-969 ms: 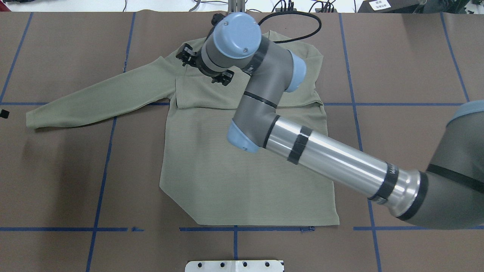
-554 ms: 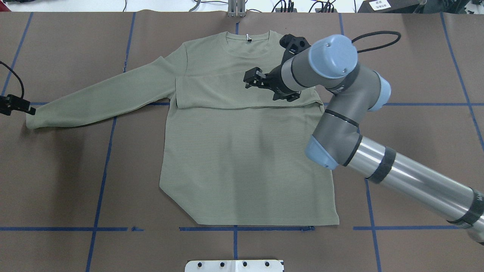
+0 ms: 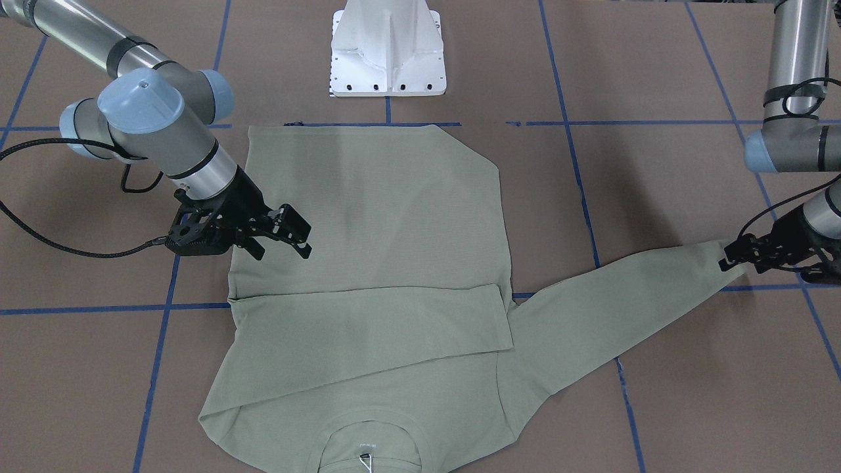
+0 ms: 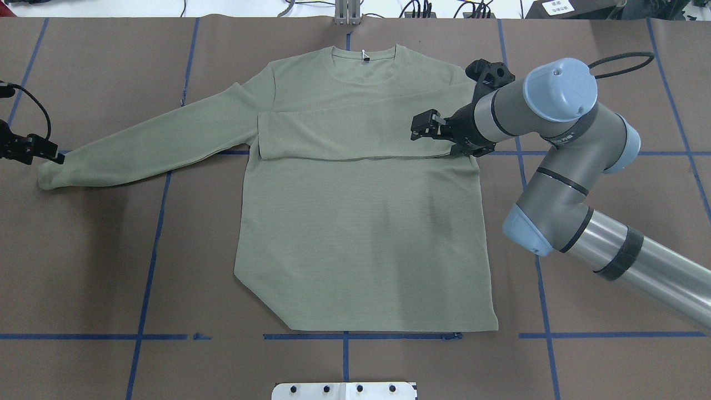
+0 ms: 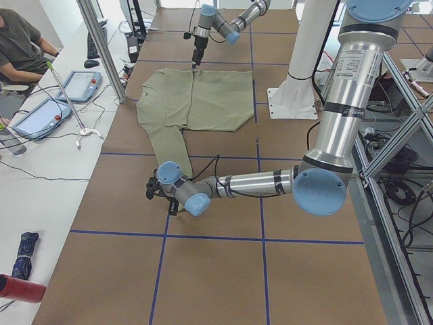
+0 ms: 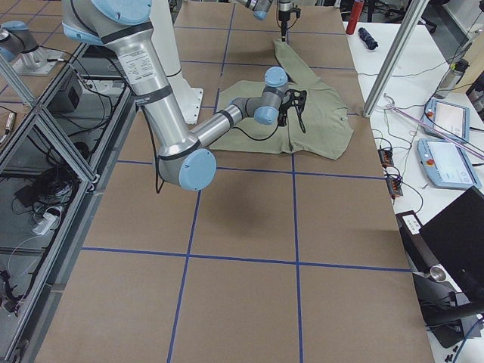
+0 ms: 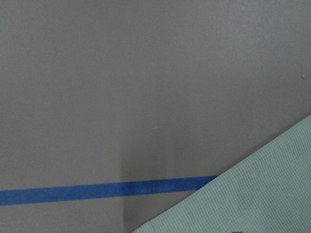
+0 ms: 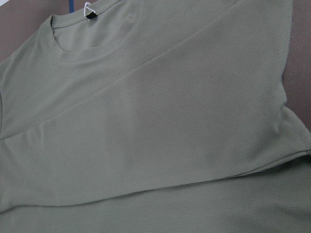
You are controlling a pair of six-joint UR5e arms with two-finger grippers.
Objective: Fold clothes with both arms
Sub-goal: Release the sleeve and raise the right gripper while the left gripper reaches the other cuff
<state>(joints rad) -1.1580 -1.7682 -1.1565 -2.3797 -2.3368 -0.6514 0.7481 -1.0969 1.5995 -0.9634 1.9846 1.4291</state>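
If the left gripper (image 3: 730, 259), closure unclear, barely held the shirt cuff (image 4: 53, 173), it could slip.
Right gripper (image 3: 302, 240) hung spread and empty.

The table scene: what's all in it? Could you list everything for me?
shirt: one, pale green, flat mid-table, one sleeve folded across the chest, the other stretched out
table: one, brown, under everything
tape lines: several, blue, a grid on the table
base: one, white, past the shirt's hem
bench: one, white, alongside the table
tablets: two, grey-blue, on the bench
person: one, grey top, at the bench
arms: two, silver with blue caps, one at each end
left gripper: one, black, at the stretched sleeve's cuff, grip unclear
right gripper: one, black, open, over the folded sleeve
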